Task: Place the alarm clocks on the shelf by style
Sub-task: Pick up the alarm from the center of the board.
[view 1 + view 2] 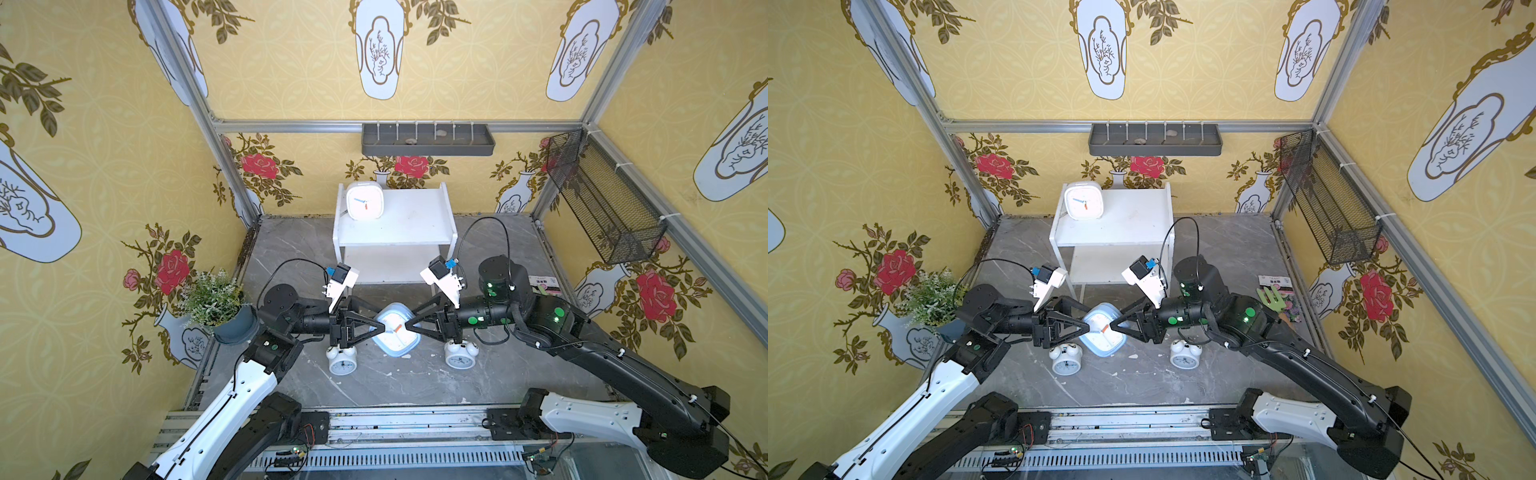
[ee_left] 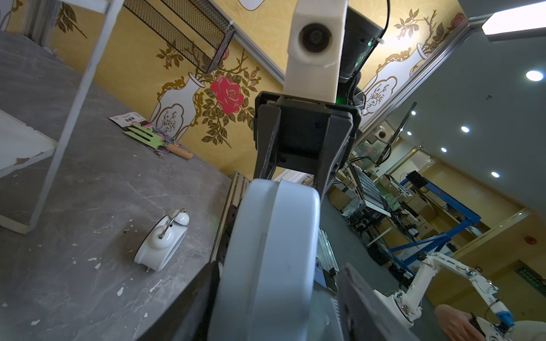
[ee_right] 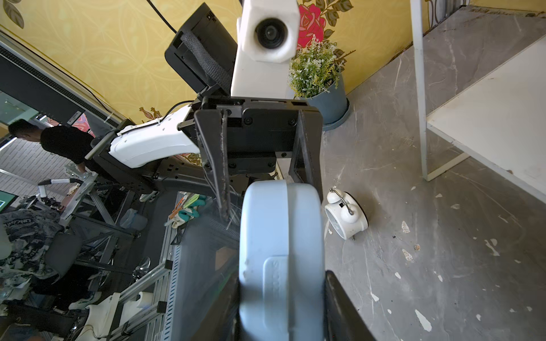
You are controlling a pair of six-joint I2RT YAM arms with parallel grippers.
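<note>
A light blue rounded-square alarm clock (image 1: 395, 332) hangs above the floor at the centre, between both arms. My right gripper (image 1: 409, 326) is shut on its edge, and both pads press its sides in the right wrist view (image 3: 280, 280). My left gripper (image 2: 279, 265) straddles the opposite edge of this clock (image 2: 271, 251): one finger touches it, the other stands apart with a gap. The white square clock (image 1: 365, 201) stands on the shelf (image 1: 407, 224), on the left of the top board. Two twin-bell clocks (image 1: 343, 361) (image 1: 460, 355) stand on the floor under the arms.
A potted plant (image 1: 216, 303) stands at the left wall. A green garden fork (image 1: 1273, 297) and a seed packet lie at the right. The grey wall tray (image 1: 428, 139) hangs behind the shelf. The black mesh basket (image 1: 602, 199) hangs on the right wall.
</note>
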